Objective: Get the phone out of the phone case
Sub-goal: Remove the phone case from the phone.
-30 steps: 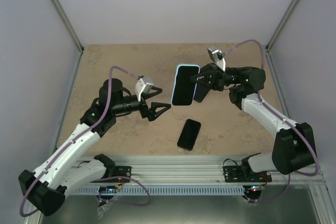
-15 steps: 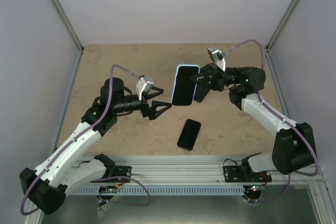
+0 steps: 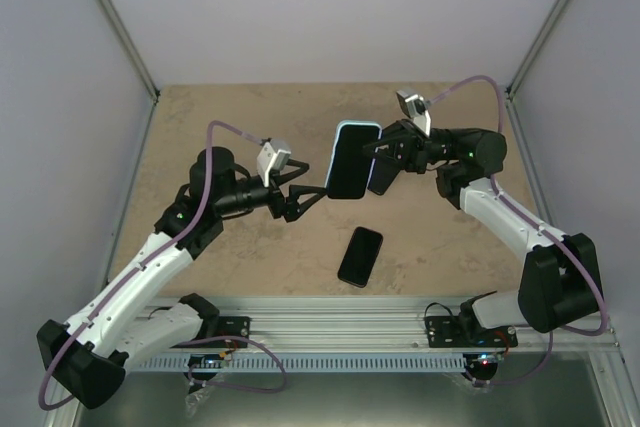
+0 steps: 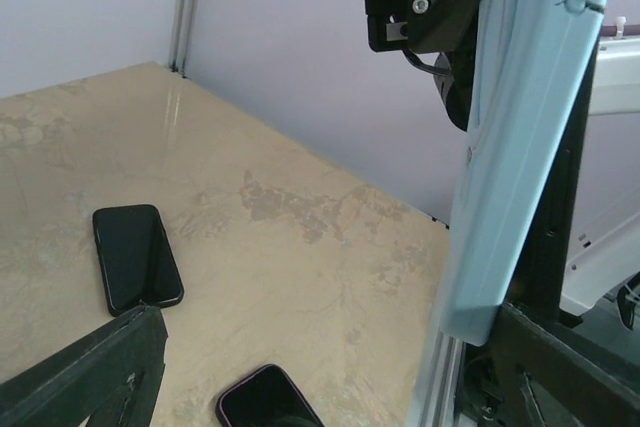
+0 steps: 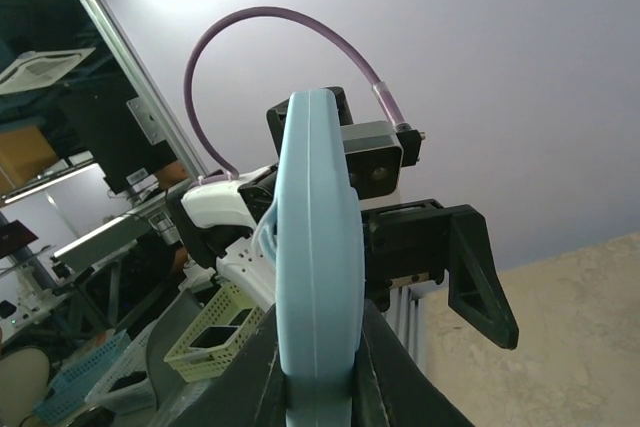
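The right gripper [image 3: 378,154] holds the phone case [image 3: 357,127] up off the table [image 3: 220,127], approx upright, mid-rear of the workspace. Its jaws are pressed together on the case's right side. In the right wrist view the light-blue edge rises between its fingers [image 5: 250,397]. The phone [image 3: 349,163] sits inside the case, dark screen facing the top cam w/ blue rim round it.

The left gripper [image 3: 308,203] is spread wide, holding nothing, at the case's lower-left corner. In the left wrist view one finger [image 4: 95,377] is far left and the other [image 4: 560,367] is just under the case's bottom corner. Can't tell if they touch.

A second phone [image 3: 360,256] lies flat on the table near the front. A third phone [image 3: 380,179] lies under the right gripper, partly hidden.
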Robot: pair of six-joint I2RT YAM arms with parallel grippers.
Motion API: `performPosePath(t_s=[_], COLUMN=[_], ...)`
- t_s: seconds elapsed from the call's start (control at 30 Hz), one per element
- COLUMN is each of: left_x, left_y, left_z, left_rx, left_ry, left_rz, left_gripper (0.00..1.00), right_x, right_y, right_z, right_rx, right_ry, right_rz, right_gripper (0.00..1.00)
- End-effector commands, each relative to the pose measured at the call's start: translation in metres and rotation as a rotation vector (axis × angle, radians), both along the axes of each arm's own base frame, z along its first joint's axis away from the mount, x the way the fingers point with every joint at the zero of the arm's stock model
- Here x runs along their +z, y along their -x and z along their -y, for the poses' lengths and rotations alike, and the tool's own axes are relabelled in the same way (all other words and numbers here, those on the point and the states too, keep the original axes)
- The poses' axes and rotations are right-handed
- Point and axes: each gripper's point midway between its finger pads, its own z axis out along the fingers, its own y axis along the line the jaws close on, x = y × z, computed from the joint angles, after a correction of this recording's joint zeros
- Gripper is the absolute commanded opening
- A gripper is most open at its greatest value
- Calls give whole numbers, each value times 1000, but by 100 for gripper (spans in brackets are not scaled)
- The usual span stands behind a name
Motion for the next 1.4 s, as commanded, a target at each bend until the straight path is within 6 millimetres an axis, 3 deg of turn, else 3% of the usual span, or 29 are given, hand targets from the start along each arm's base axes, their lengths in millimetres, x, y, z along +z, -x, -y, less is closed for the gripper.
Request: performPosePath(t_s=[0.0,0.33,0.5,0.63,0.87,1.13,1.37], left_x=[5,1,14,22,30,23,13], left_y=[-23,-26,0,2,7,11,15], left_z=[-11,-6,8,10,14,17,20], left_rx=[122,102,-79,-93,-135,-167,-201], left_ry=[11,24,94,136,202,249,247], left_rz=[22,1,19,-6,-66,-163,-268], left_gripper=[90,75,58,43,34,16,0], right_x=[11,9,3,-3,-15,-27,-48], right_y=[13,20,20,19,7,-7,-29], right_z=[1,-5,-10,-13,-19,-24,-33], right_rx=[15,44,53,54,33,5,-42], right_ry=[-37,-42,-39,-37,-31,-10,53], right_rz=[38,8,-14,-34,-90,-129,-194], right_gripper=[1,1,1,0,1,1,1])
